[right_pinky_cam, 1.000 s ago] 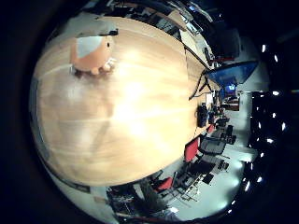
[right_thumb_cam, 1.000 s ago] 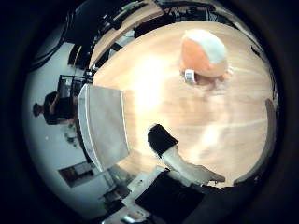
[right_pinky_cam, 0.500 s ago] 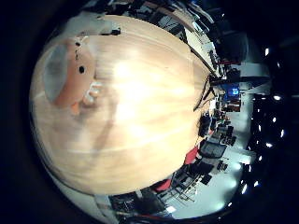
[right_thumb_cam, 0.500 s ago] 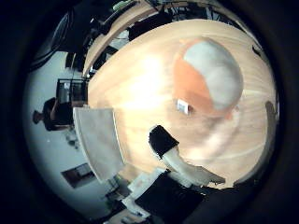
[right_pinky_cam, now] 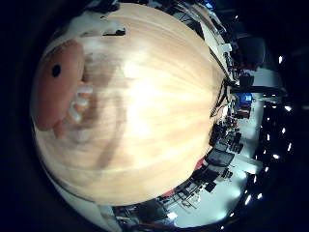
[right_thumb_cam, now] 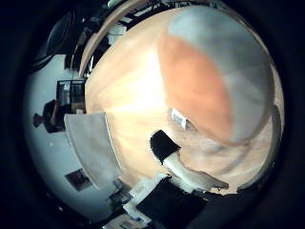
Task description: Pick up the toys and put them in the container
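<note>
An orange plush toy with a grey-white cap lies on the wooden table. In the right thumb side palm view the toy (right_thumb_cam: pixel 214 81) fills much of the picture, close under the palm. In the right little finger side palm view the toy (right_pinky_cam: pixel 56 87) shows an orange face with a black eye and pale feet. One black-tipped white finger of my hand (right_thumb_cam: pixel 181 162) reaches in over the table just beside the toy and looks bent. A pale grey container (right_thumb_cam: pixel 91 148) stands at the table's edge, away from the toy.
The round wooden table (right_pinky_cam: pixel 154 106) spreads out beyond the toy. Around it are office chairs, desks and a lit screen (right_pinky_cam: pixel 241 97) in the room. Dark furniture (right_thumb_cam: pixel 67 100) stands beside the container.
The toy has grown much larger in both views over the last second: the palm has come down close over it. The container has slid toward the picture's edge with the camera's move.
</note>
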Tool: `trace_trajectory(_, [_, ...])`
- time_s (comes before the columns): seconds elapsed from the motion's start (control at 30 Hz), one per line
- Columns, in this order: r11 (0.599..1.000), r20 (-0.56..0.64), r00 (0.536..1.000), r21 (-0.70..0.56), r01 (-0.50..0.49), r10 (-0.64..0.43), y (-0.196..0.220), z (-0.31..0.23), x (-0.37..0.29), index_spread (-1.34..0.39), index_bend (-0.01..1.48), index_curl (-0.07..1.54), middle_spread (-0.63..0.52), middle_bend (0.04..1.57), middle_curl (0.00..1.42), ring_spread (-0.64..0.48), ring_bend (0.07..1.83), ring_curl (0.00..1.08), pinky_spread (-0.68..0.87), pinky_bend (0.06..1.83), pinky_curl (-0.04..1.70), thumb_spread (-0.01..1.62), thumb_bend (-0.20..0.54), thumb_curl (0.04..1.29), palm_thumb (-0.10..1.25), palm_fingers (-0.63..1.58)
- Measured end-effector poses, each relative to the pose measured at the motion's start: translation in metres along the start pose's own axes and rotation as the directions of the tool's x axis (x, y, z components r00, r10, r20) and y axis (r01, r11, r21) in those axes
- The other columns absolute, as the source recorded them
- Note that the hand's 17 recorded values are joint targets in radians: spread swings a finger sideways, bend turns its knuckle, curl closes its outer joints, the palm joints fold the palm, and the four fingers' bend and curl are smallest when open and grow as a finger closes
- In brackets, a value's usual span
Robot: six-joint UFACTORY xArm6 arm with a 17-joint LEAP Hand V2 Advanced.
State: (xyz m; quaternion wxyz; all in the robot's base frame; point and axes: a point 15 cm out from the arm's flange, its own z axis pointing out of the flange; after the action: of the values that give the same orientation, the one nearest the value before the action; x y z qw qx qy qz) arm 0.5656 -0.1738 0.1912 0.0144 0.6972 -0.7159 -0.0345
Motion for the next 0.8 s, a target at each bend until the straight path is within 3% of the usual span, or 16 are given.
trace_trajectory(0.27, [1.0, 0.001, 1.0, -0.007, 0.011, -0.011, -0.007, 0.019, -0.005, -0.46, 0.14, 0.28, -0.19, 0.26, 0.36, -0.14, 0.67, 0.22, 0.2, 0.86, 0.04, 0.89, -0.028, 0.3, 0.3, 0.3])
trace_trajectory(0.4, [1.0, 0.004, 1.0, -0.018, 0.012, -0.011, -0.007, 0.027, -0.005, -0.46, 0.1, 0.24, -0.22, 0.31, 0.38, -0.21, 0.81, 0.25, 0.09, 0.93, 0.04, 0.91, -0.028, 0.3, 0.32, 0.42])
trace_trajectory(0.6, [1.0, 0.008, 1.0, -0.028, 0.01, -0.009, -0.007, 0.035, -0.005, -0.48, 0.09, 0.16, -0.37, 0.51, 0.45, -0.36, 1.12, 0.36, -0.31, 1.27, 0.14, 0.96, -0.012, 0.3, 0.37, 0.85])
trace_trajectory(0.8, [0.999, 0.014, 1.0, -0.038, 0.004, -0.003, -0.005, 0.041, -0.004, -0.53, 0.28, 0.23, -0.42, 0.72, 0.56, -0.34, 1.15, 0.42, -0.41, 1.29, 0.21, 1.03, -0.006, 0.31, 0.48, 1.22])
